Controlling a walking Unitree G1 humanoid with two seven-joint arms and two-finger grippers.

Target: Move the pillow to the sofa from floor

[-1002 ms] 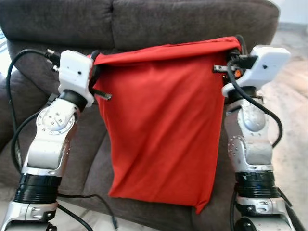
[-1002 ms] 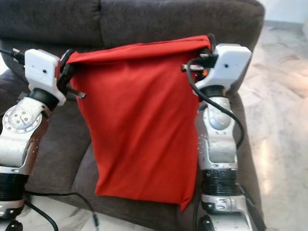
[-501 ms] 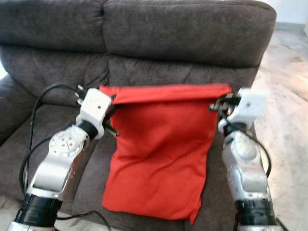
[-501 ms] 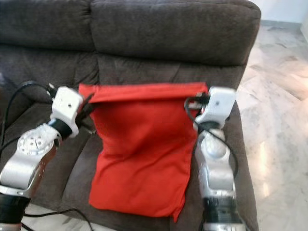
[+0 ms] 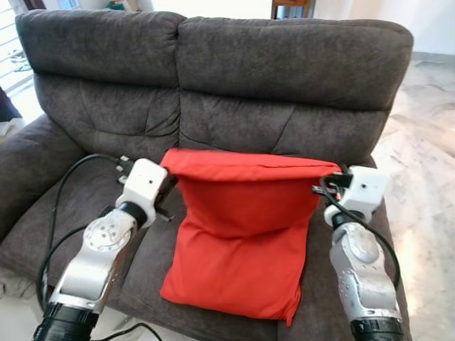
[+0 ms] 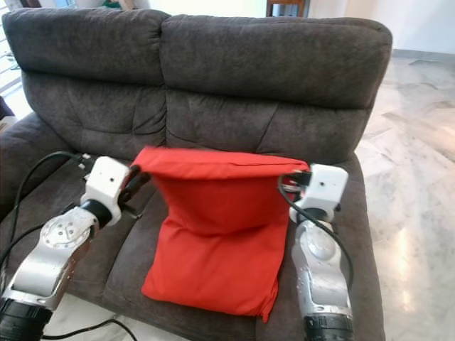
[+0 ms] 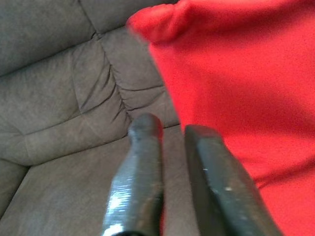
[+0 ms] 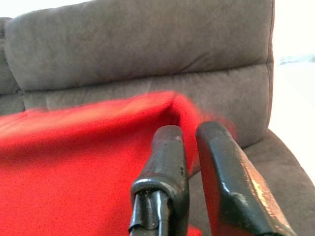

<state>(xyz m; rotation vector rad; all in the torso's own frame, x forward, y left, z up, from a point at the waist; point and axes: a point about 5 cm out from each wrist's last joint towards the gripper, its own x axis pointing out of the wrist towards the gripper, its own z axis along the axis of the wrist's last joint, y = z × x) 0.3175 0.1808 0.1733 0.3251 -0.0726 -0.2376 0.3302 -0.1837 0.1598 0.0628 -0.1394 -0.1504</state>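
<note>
Before you, the grey sofa (image 5: 284, 78); both grippers, left (image 5: 165, 190) and right (image 5: 334, 183), have let go of the red pillow's top corners over the seat.

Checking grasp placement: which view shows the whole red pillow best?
Left eye view: the full red pillow shows from its released top corners to its bottom edge on the sofa seat. The right eye view shows much the same. Both wrist views catch blurred red fabric near the fingers.

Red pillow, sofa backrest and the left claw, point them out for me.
red pillow (image 5: 242, 241), left eye view, middle of its front.
sofa backrest (image 5: 284, 57), left eye view, right back cushion.
left claw (image 7: 170, 135), left wrist view, between fingertips.
</note>
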